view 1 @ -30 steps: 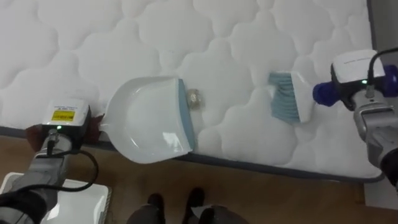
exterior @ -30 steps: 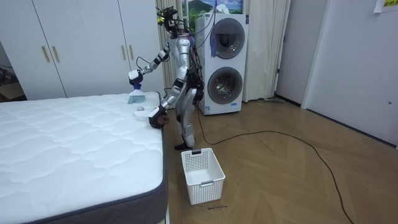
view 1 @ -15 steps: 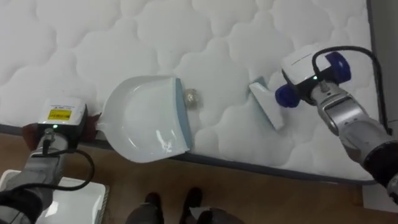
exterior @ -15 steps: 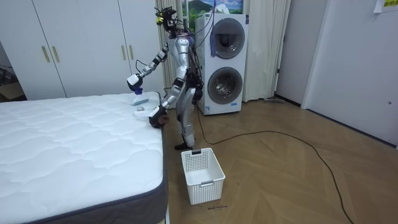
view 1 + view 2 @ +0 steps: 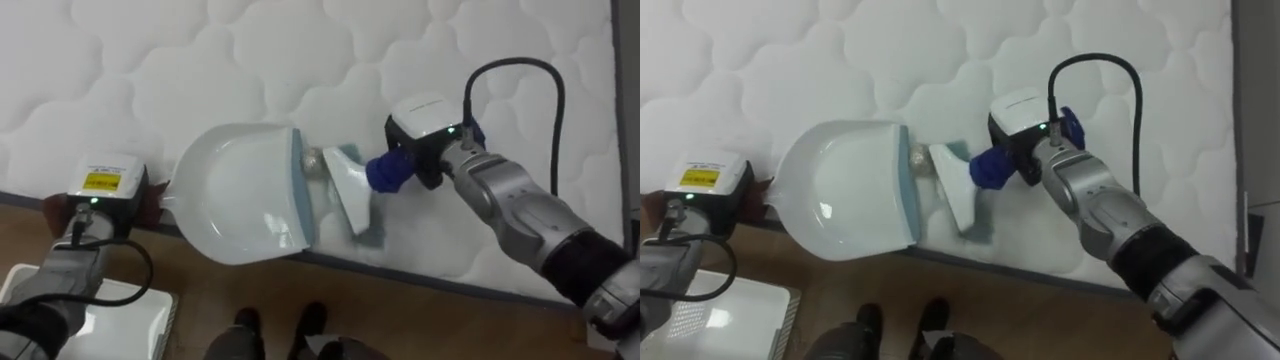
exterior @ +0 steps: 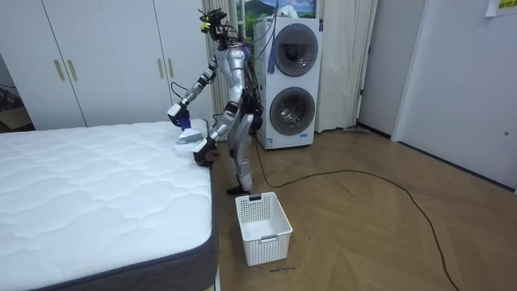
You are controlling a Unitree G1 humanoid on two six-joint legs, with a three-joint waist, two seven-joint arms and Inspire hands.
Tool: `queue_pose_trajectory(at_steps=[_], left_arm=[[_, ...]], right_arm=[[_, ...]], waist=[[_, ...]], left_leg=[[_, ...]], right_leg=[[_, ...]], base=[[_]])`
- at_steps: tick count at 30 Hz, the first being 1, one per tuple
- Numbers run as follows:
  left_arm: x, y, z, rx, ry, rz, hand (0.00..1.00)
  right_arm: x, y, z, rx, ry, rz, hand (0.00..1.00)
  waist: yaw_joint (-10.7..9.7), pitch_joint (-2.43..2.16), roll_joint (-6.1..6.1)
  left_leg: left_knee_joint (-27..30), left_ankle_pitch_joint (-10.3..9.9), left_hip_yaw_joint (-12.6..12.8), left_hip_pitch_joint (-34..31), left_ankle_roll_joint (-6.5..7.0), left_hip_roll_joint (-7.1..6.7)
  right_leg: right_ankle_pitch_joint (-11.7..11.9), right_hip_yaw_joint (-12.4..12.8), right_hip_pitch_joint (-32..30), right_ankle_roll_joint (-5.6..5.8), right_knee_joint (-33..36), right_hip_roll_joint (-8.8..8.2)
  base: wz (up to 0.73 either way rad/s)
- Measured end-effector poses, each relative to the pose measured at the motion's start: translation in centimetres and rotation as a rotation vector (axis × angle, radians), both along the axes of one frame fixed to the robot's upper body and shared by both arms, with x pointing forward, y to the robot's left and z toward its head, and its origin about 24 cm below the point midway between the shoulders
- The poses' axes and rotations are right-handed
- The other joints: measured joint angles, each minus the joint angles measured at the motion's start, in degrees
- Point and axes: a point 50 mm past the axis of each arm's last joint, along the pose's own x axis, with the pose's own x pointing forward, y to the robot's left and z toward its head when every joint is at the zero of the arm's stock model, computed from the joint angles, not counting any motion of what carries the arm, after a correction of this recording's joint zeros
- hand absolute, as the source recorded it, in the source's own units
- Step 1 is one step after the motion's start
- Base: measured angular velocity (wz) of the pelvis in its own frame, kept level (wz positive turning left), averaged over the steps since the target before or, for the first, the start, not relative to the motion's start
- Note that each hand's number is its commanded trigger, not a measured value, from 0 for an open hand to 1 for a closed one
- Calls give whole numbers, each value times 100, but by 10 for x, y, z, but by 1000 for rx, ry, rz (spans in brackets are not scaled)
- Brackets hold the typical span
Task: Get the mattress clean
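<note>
A white dustpan (image 5: 240, 205) with a pale blue lip lies at the near edge of the white quilted mattress (image 5: 300, 60). My left hand (image 5: 100, 195) is shut on its handle at the bed's side. A small crumpled scrap (image 5: 313, 160) sits right at the lip. Just right of the scrap, the white head of the brush (image 5: 352, 190) rests bristles-down on the mattress. My right hand (image 5: 432, 158) is shut on the brush's handle. In the room view I stand bent at the bed's far corner, with both hands (image 6: 179, 113) over the dustpan (image 6: 187, 139).
A white slatted basket (image 6: 262, 226) stands on the wooden floor by the bed, and its corner (image 5: 100, 315) shows below my left arm. The bed's dark border (image 5: 420, 275) runs under the dustpan. Two stacked washing machines (image 6: 291, 81) stand behind me.
My right hand has swept the brush leftwards across the mattress up to the dustpan's lip. The brush head has turned and now touches the scrap. The dustpan and my left hand stayed put.
</note>
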Motion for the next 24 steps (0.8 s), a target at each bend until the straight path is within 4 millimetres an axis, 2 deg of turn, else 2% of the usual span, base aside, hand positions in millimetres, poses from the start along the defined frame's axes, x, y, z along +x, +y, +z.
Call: queue_pose_trajectory(at_steps=[4, 13, 15, 24], left_arm=[[-1, 2, -1, 11, 5, 16, 100], [-2, -2, -7, 47, 46, 28, 100], [-3, -3, -10, 47, 79, 47, 100], [-4, 0, -14, 46, 168, 87, 100]], right_arm=[[1, 0, 0, 56, 26, -22, 100], [-2, 6, -10, 115, 73, -43, 100], [-2, 9, -15, 132, 95, -60, 100], [-4, 8, -25, 167, 144, -94, 100]], waist=[[3, -5, 44], [1, -6, 337], [-36, -25, 378], [-80, -37, 411]], left_leg=[[-3, 4, 0, 10, -5, 1], [6, 9, 8, 45, -6, -28], [8, 11, 18, 92, -9, -70], [-53, 18, 53, 187, -21, -116]], right_leg=[[1, -1, 3, -6, 7, 0], [-66, 19, -11, -12, 107, -36], [-145, 33, -32, -13, 233, -95], [-246, 92, -44, -25, 396, -161]], base=[[0], [0], [4], [0]])
